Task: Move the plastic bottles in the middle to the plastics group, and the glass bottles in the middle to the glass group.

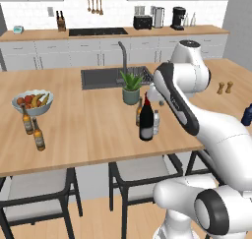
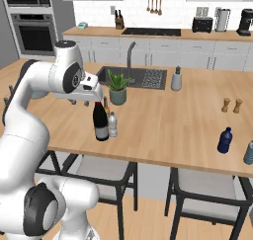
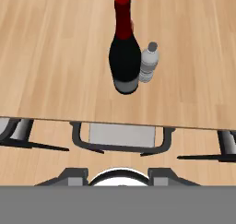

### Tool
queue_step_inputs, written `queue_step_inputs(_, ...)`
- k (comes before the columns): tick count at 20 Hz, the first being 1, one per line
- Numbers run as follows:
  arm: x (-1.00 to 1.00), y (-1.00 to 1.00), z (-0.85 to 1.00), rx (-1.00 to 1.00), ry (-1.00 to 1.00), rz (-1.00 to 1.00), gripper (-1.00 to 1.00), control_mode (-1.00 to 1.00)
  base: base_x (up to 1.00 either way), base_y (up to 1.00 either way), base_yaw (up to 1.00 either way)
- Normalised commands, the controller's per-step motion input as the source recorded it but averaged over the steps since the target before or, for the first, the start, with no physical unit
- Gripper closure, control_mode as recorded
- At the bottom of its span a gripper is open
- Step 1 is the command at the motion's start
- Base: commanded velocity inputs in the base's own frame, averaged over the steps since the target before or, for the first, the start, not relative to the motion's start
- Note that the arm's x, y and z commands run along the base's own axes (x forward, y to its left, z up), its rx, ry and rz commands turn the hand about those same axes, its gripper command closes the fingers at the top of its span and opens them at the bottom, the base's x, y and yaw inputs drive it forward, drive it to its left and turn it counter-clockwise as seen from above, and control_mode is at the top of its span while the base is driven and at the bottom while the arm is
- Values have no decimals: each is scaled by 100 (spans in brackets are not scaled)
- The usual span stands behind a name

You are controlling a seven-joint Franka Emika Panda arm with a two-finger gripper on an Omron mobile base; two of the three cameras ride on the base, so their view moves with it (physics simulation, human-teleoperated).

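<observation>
The near-black wine bottle (image 1: 146,123) (image 2: 101,122) (image 3: 124,57) with its red top stands mid-counter, near the front edge. The small clear water bottle (image 1: 156,123) (image 2: 113,125) (image 3: 149,64) stands close on its right. A brown beer bottle (image 1: 139,112) (image 2: 105,107) is half hidden behind them. Two brown beer bottles (image 1: 27,120) (image 1: 39,134) stand far left. The dark blue bottle (image 1: 247,115) (image 2: 225,140) stands far right. My gripper (image 2: 79,102) hovers above and left of the wine bottle, open, holding nothing.
A potted plant (image 1: 131,88) (image 2: 117,87) stands just behind the bottles, before the sink (image 1: 115,77). A fruit bowl (image 1: 33,102) is near the two beer bottles. Wooden shakers (image 2: 226,104) and a greyish bottle (image 2: 249,152) are at the right. Chairs (image 3: 122,138) sit under the counter edge.
</observation>
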Motion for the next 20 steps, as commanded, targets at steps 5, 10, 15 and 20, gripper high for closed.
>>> queue_step_inputs(5, 8, -2, -12, -4, 0, -11, -100, -100, 0, 0, 0)
queue_step_inputs(10, 39, 6, -15, -6, -11, -1, -100, -100, 0, 0, 0)
queue_step_inputs(15, 12, 1, -4, -2, -23, 0, -100, -100, 0, 0, 0)
queue_step_inputs(20, 25, 0, -2, 0, -29, 0, -100, -100, 0, 0, 0)
